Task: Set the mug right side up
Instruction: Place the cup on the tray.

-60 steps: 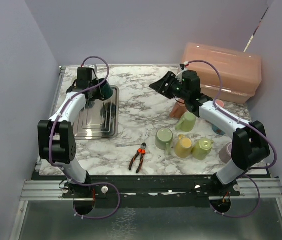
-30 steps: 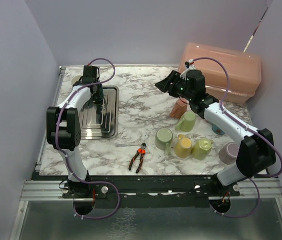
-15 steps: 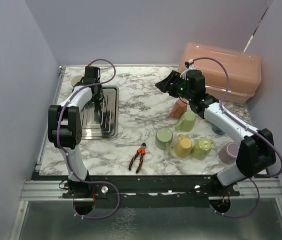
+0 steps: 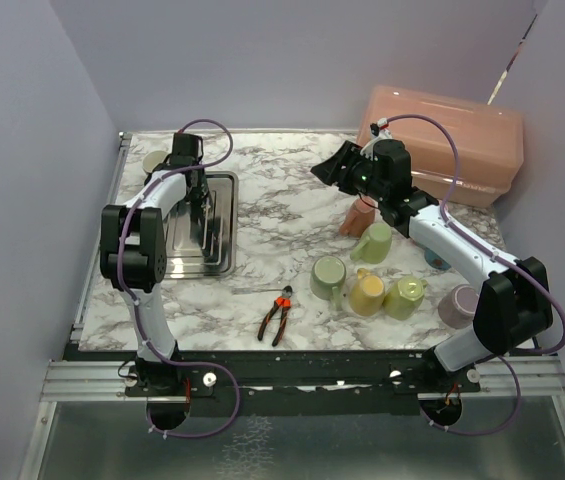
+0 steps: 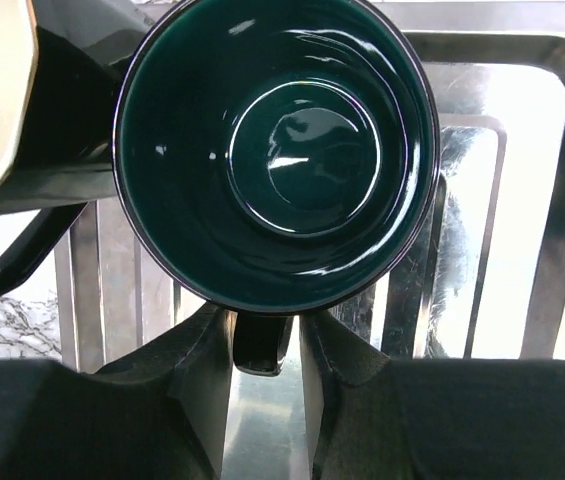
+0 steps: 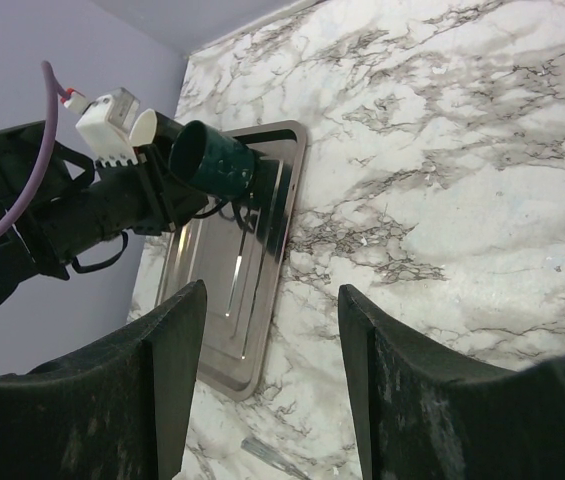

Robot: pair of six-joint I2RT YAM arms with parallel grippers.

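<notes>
The dark green mug [image 5: 277,150] stands mouth up on the metal tray [image 4: 212,255], its handle [image 5: 262,350] between the fingers of the left gripper [image 5: 265,330]; I cannot tell if they squeeze. The right gripper [image 6: 272,295], away from the tray, gapes empty. The mug looks hard, slippery and breakable, so hold the handle.

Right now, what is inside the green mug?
Nothing: the mug is empty, its glossy floor and walls bare in the left wrist view. Its body covers the tray directly beneath, so that patch cannot be seen.
</notes>
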